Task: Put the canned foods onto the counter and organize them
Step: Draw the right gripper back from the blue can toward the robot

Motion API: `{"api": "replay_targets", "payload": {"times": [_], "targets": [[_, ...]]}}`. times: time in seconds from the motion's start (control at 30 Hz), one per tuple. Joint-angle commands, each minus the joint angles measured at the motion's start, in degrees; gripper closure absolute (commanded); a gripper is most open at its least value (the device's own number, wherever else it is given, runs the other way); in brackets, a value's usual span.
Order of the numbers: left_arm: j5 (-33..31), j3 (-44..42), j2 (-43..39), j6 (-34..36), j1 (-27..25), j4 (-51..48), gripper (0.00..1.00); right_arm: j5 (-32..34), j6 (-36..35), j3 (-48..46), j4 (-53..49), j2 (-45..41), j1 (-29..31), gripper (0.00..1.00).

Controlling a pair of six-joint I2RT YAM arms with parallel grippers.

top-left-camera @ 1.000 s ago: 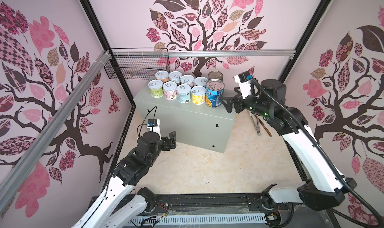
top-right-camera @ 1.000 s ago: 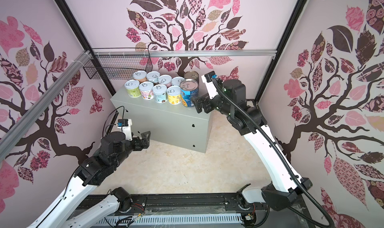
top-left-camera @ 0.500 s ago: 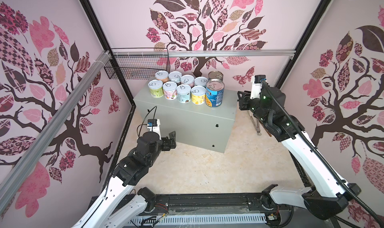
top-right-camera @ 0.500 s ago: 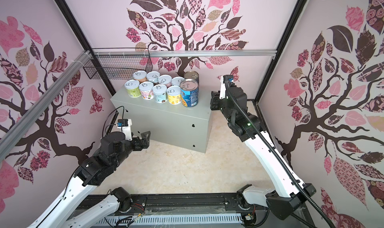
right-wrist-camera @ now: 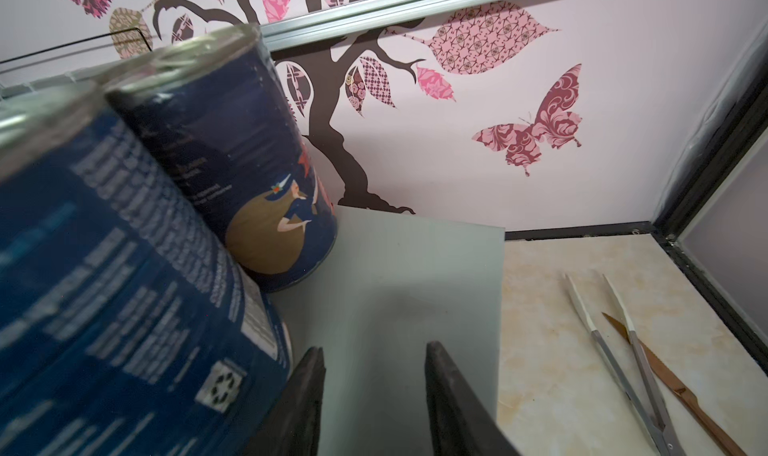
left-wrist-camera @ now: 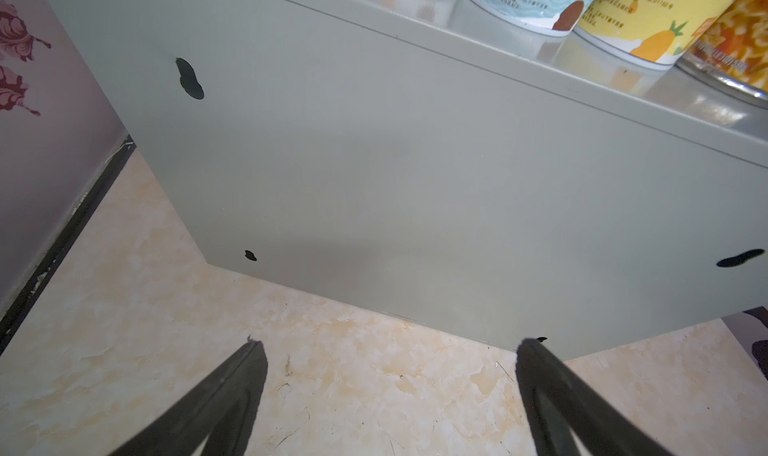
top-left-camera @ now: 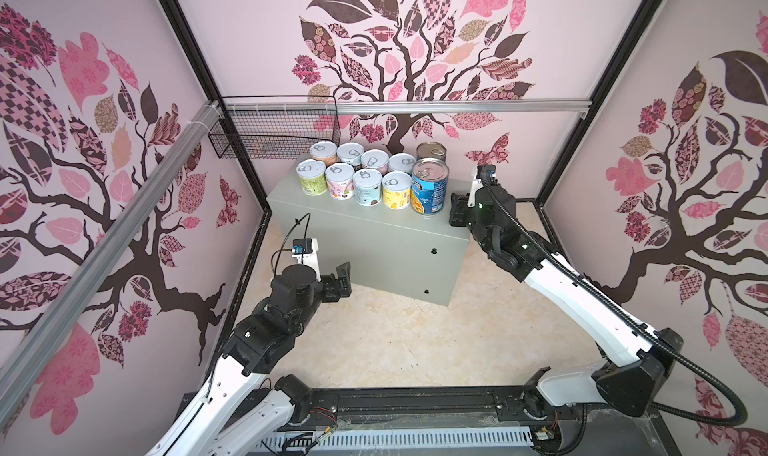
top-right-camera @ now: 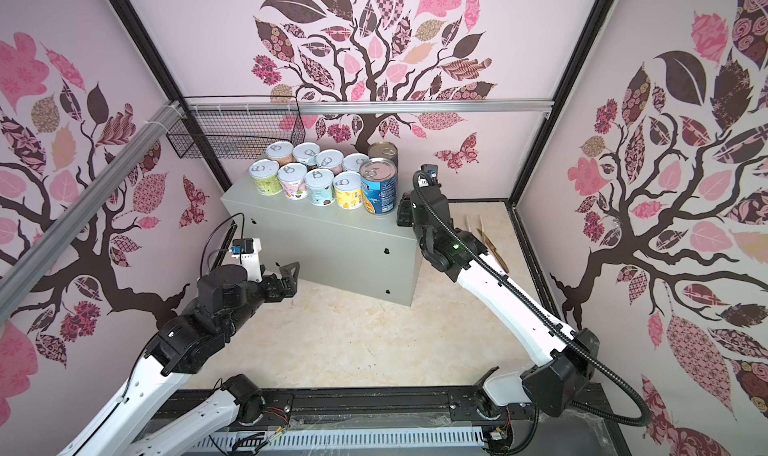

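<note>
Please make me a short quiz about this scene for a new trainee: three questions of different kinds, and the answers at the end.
1. How many short pastel-labelled cans with pull-tab lids stand on the large grey metal box?
2. True or false: the right hand holds the tall blue-labelled can.
3. What lies on the marbled floor beside the box, near the right arm? A) a fallen can B) metal tongs and a wooden knife C) a black wire basket

Key: 1. Eight, in two rows of four. 2. False: its fingers stand apart beside that can, with nothing between them. 3. B.
</note>
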Motion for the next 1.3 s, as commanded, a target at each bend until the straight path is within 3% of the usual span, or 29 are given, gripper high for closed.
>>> {"api": "replay_targets", "payload": {"times": [0.0, 1.03, 1.27], "targets": [[0.49, -1.40, -0.61, 0.35, 0.21, 1.33, 0.03, 2.11, 1.03, 1.79, 2.57, 1.58, 0.29, 0.57], [0.13, -1.45, -0.61, 0.71, 0.58, 1.41, 0.03, 1.14, 0.16, 5.90, 2.05, 8.50, 2.22, 0.56], [-1.36, -1.33, 0.00, 0.55, 0.82, 1.29, 0.03, 0.45, 0.01, 5.90, 1.25, 6.00, 0.37, 0.46]]}}
